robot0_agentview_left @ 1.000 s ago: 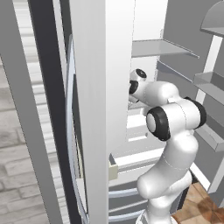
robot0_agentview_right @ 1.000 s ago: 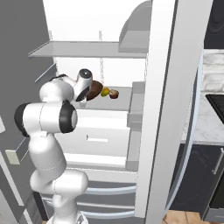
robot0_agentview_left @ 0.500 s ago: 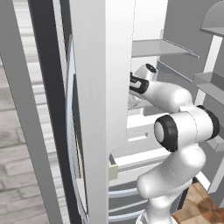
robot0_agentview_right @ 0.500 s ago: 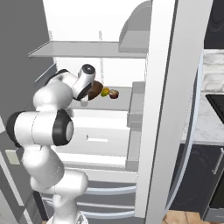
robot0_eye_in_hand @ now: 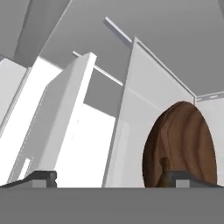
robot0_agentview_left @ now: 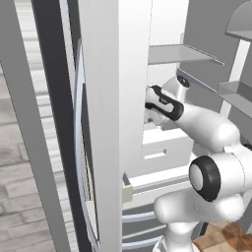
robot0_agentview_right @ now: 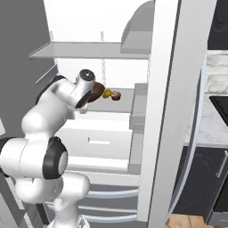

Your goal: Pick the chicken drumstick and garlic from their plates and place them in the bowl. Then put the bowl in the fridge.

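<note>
The dark brown wooden bowl (robot0_agentview_right: 97,91) sits on the middle shelf of the fridge (robot0_agentview_right: 133,95), right behind my wrist. In the hand view the bowl (robot0_eye_in_hand: 181,142) fills the right side as a tilted wood-grain oval. My gripper (robot0_eye_in_hand: 109,177) is open, its fingertips (robot0_eye_in_hand: 42,176) far apart, and the right tip is at the bowl's near rim. The hand (robot0_agentview_left: 158,102) reaches past the edge of the fridge door (robot0_agentview_left: 110,123). The chicken drumstick and garlic are hidden. The plates are out of view.
On the same shelf, just right of the bowl, lie a small yellow round item (robot0_agentview_right: 107,93) and a reddish-brown one (robot0_agentview_right: 116,95). A grey shelf (robot0_agentview_right: 89,50) hangs above, with white drawers (robot0_agentview_right: 100,141) below. The open door (robot0_agentview_right: 167,111) stands close on the right.
My elbow has dropped and swung outward, while the hand has stayed at the bowl on the shelf. The bowl and the two small items have not moved.
</note>
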